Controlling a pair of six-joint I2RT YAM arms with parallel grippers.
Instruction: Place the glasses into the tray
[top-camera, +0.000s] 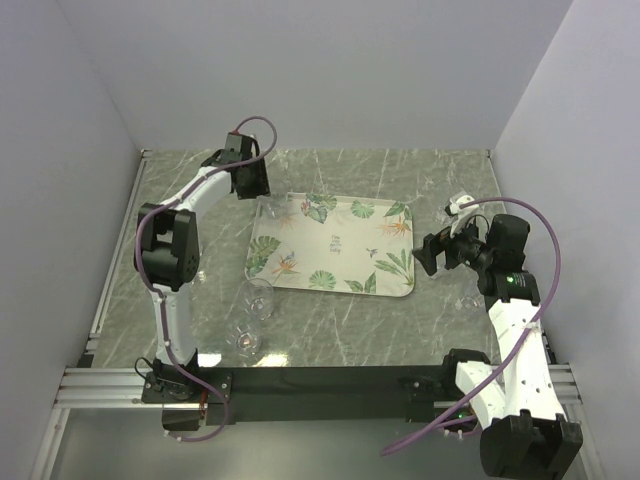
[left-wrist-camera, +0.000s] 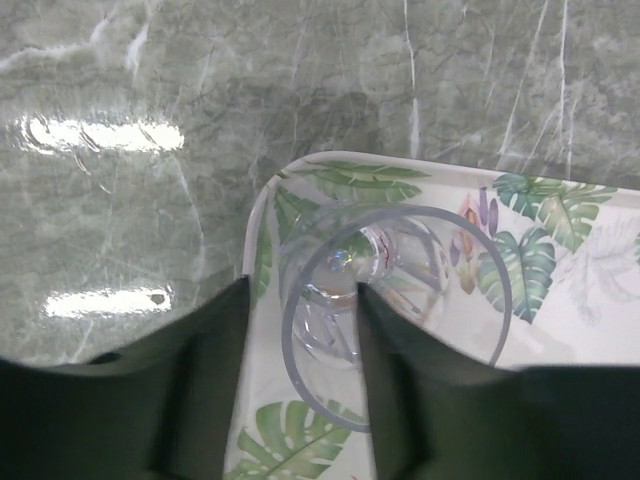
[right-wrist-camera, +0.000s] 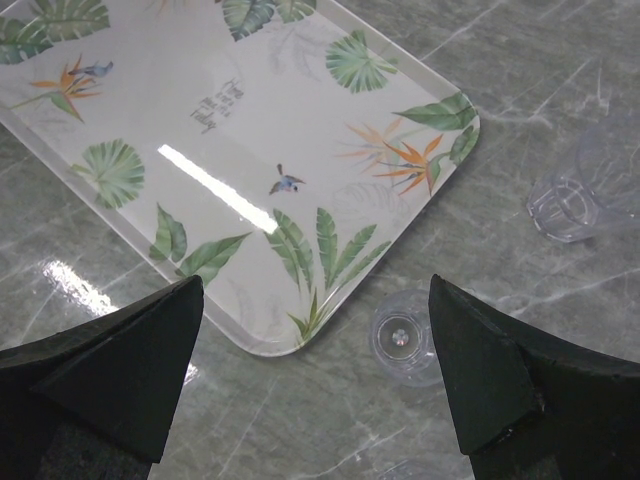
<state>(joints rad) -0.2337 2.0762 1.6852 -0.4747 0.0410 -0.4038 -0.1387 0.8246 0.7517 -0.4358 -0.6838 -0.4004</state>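
1 tray (top-camera: 340, 262) | 5+ glasses (top-camera: 258, 298) | left tool (left-wrist-camera: 303, 290) releases one glass (left-wrist-camera: 350, 262) | right tool (right-wrist-camera: 315, 285) spread, empty

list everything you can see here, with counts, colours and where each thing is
tray: 1, cream with green leaves and orange flowers, middle of the table
glasses: at least 5, clear; one between the left gripper's fingers over the tray's far-left corner, two on the table off its near-left corner, two on the table off its right edge
table: 1, grey-green marble look, under everything
walls: pale, around three sides
arms: 2, white and black with purple cables, left arm reaching the tray's far-left corner, right arm beside its right edge
grippers: 2, black; left gripper around a glass, right gripper open, empty
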